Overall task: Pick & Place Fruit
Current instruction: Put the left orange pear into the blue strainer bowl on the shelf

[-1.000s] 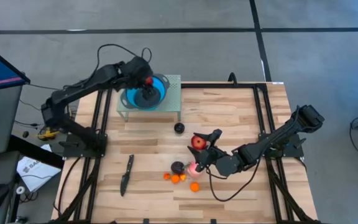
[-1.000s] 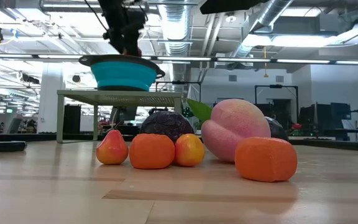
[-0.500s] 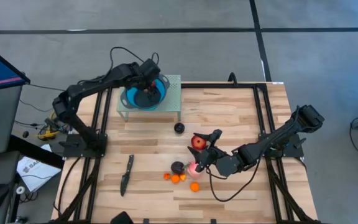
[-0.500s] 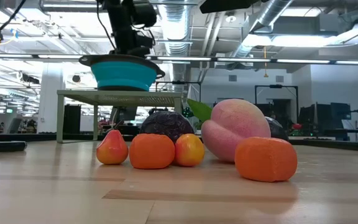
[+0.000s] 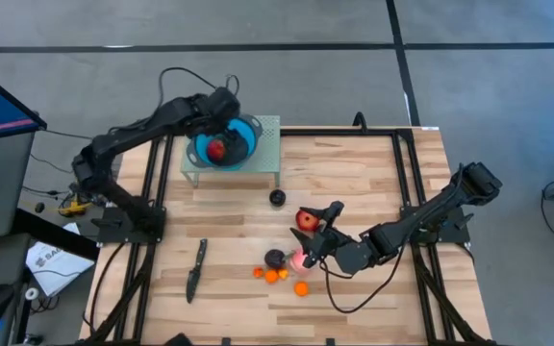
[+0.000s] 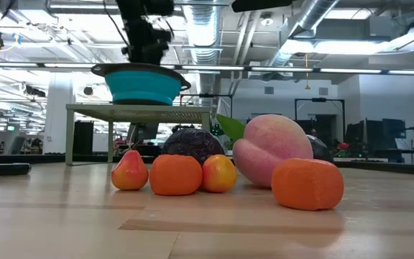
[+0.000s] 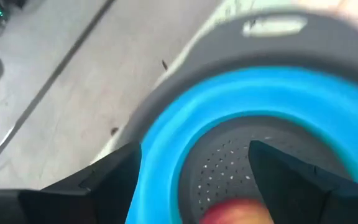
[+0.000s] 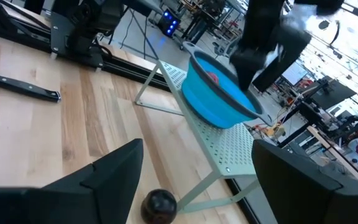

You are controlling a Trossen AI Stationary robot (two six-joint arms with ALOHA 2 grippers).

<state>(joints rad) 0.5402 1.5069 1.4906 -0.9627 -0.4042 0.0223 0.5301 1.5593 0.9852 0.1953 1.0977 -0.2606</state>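
Note:
My left gripper [image 5: 221,113] hangs open above the far-left rim of the blue bowl [image 5: 227,144], which stands on a green rack [image 5: 267,144]. A red fruit [image 5: 216,149] lies inside the bowl, clear of the fingers; it also shows in the left wrist view [image 7: 235,211]. My right gripper [image 5: 317,238] hangs well above the table, open, between a red fruit [image 5: 306,218] and the pink fruit [image 5: 299,258]; nothing shows between its fingers [image 8: 197,149]. Dark purple fruits [image 5: 276,197] [image 5: 274,258] and tiny orange ones [image 5: 272,276] rest on the table.
A long black knife [image 5: 196,267] lies near the table's left front. The rack stands at the far left edge. In the low view the fruit cluster [image 6: 192,169] sits in front of the rack [image 6: 139,111]. Bare wood stretches across the far right of the table.
My left gripper carried a red fruit over the bowl and let go from above. The red fruit now lies in the bowl. The right arm has kept still.

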